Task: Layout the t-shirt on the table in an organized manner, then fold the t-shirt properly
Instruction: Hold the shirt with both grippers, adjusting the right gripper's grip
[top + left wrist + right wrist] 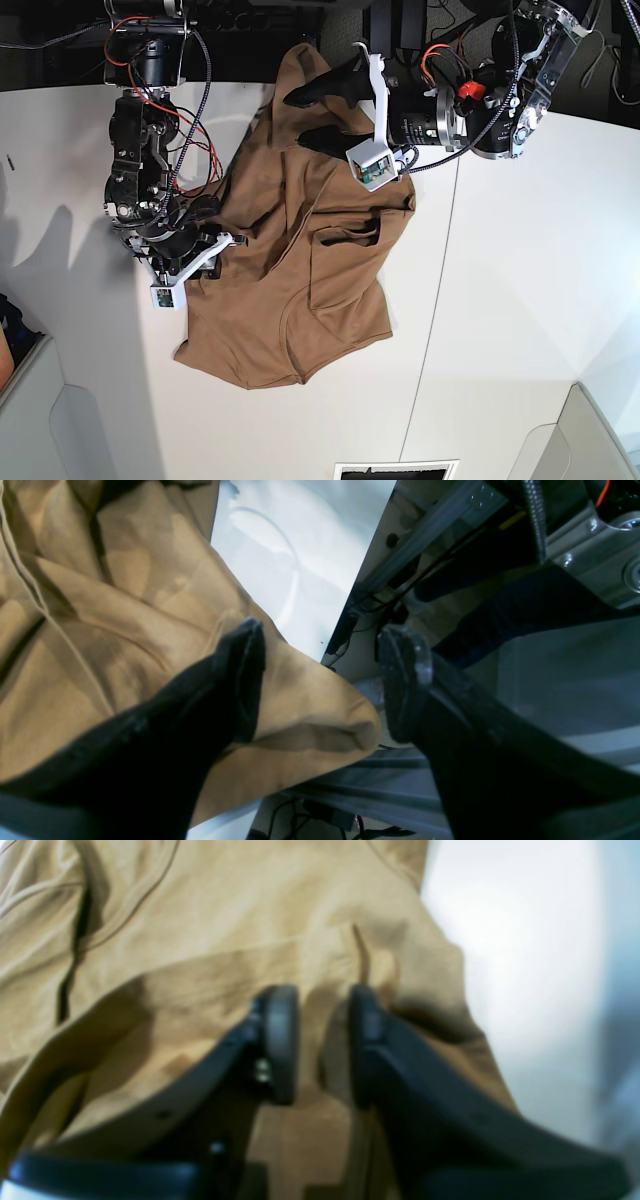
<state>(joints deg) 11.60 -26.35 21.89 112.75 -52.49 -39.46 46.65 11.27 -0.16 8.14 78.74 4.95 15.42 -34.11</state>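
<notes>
Shirt: rumpled tan-brown cotton t-shirt (pixel 300 270) on matte white table (pixel 520 300).
Left gripper (pixel 320 680): jaws wide, over shirt's edge.
Right gripper (pixel 322 1040): jaws narrow, closing over a shirt fold.

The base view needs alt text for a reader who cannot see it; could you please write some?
A crumpled tan t-shirt lies on a white table, seen from above. The right gripper is at its left edge, and the left gripper is open over its far end.
</notes>
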